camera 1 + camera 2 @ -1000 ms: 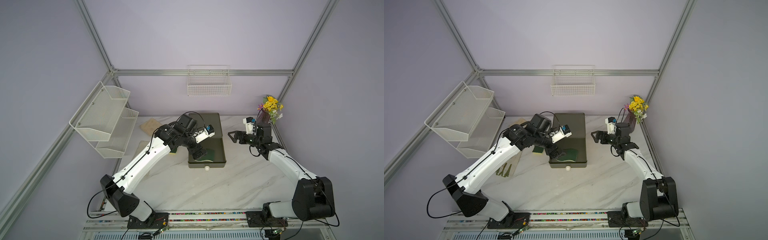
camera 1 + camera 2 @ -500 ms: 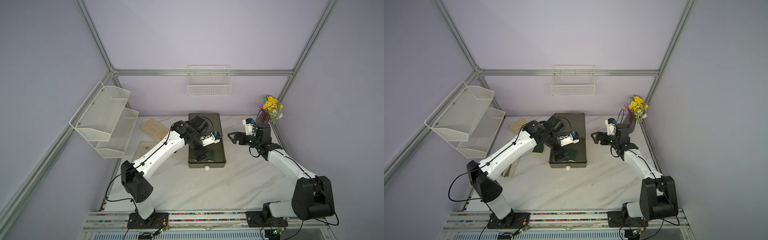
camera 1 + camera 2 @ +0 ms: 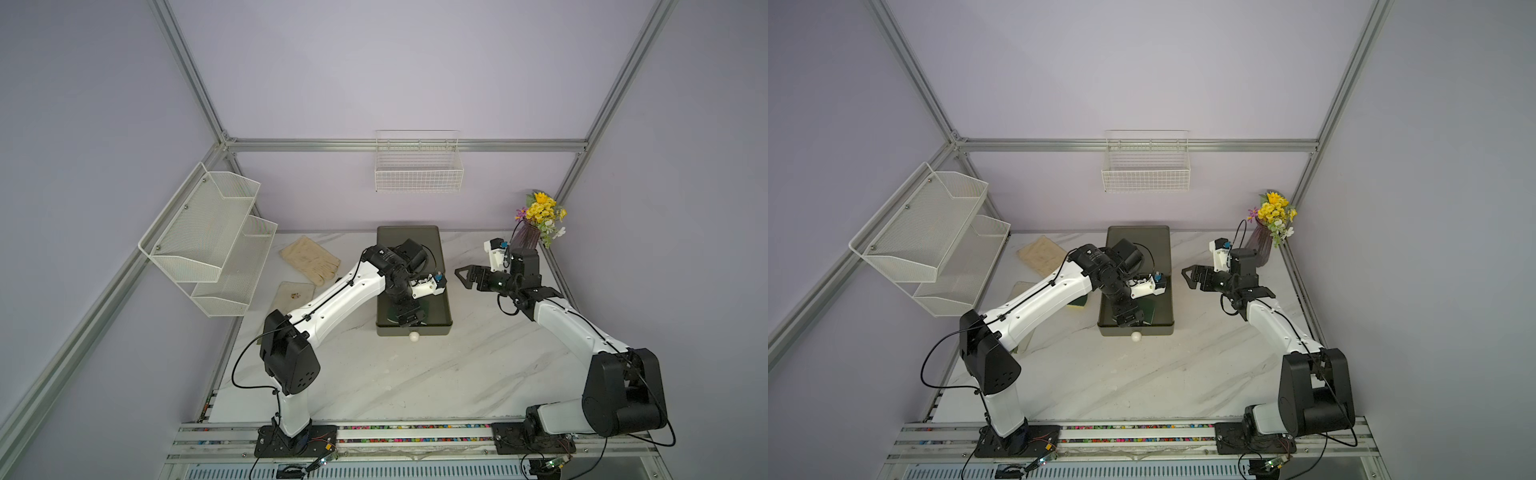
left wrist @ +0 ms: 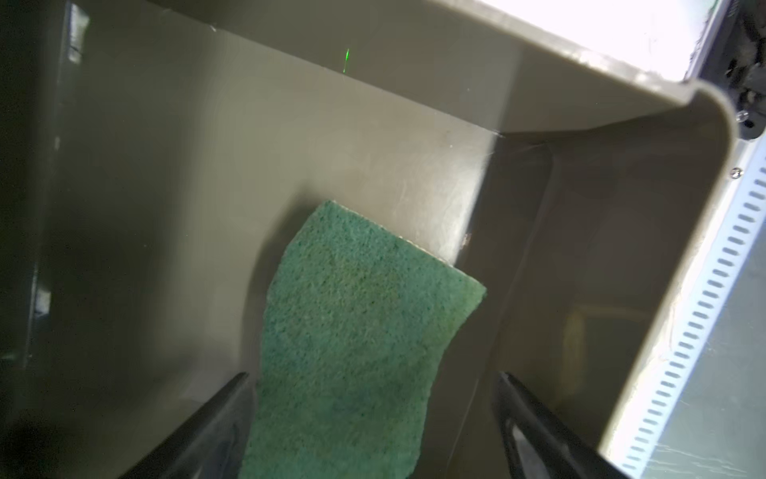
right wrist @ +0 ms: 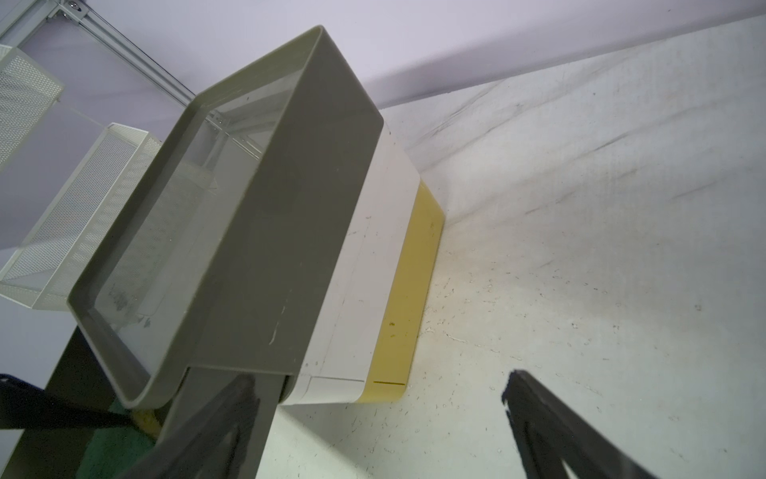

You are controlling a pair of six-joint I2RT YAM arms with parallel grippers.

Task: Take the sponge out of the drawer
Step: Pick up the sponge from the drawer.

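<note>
Open drawer, left claw down inside it, jaws wide, nothing gripped yet. Green sponge lies flat on the floor between the jaws. Left to do: close, lift out. Wall close beside claw, may snag. Right claw open, empty, off to the side. Glove well behind.

wire basket: white grid one, hung on the rail along the back wall
mesh shelf: white two-tier thing on the side wall, tilted out over the tabletop edge
flowers: mostly yellow, some purple and white, in a purplish vase in the back corner
glove: beige, lying flat near the back wall
mat: pale flat sheet just beside the glove, partly hidden
tabletop: white marble look, grey veins
</note>
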